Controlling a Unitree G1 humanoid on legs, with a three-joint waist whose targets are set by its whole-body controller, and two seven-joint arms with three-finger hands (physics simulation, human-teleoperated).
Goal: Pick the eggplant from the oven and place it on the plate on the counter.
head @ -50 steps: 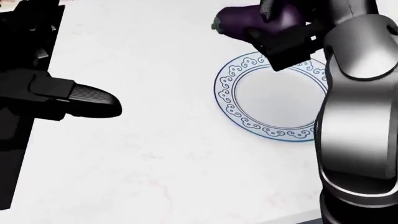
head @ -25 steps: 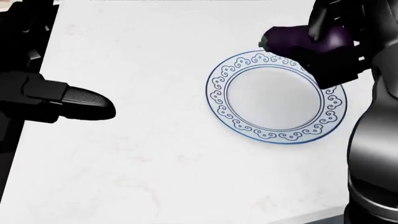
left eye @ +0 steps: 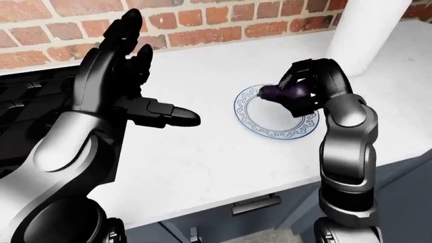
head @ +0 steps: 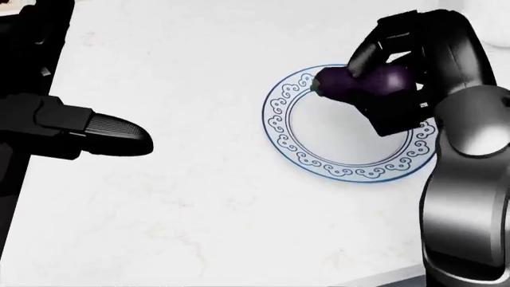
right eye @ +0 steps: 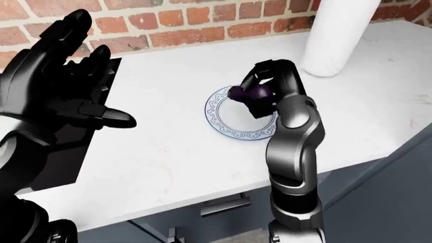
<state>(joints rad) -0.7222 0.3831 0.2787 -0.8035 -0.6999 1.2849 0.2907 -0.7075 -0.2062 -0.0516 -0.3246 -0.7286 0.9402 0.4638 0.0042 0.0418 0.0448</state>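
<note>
Looking down in the head view, the right robot hand (head: 378, 84) has its black fingers closed around the purple eggplant (head: 363, 82), holding it over the upper right part of the plate (head: 279, 128), a white dish with a blue scroll border lying on the white marbled desk (head: 199, 209). Whether the eggplant touches the plate cannot be told here. At the view's left, one finger of the left robot hand (head: 95, 134) points right over the desk, well apart from the plate.

From the left-eye view, the left robot hand (left eye: 125, 76) is raised with fingers spread wide, gripping nothing, its thumb jutting toward the plate (left eye: 257, 126). A brick wall (left eye: 202, 20) runs along the desk's far edge, and a white cylinder (left eye: 364, 35) stands at the upper right, near the right robot hand.

Over in the right-eye view, a black stove (right eye: 61, 157) sits at the desk's left under the left arm, and the eggplant (right eye: 251, 92) hangs in the closed fingers above the plate's upper rim (right eye: 223, 96).
</note>
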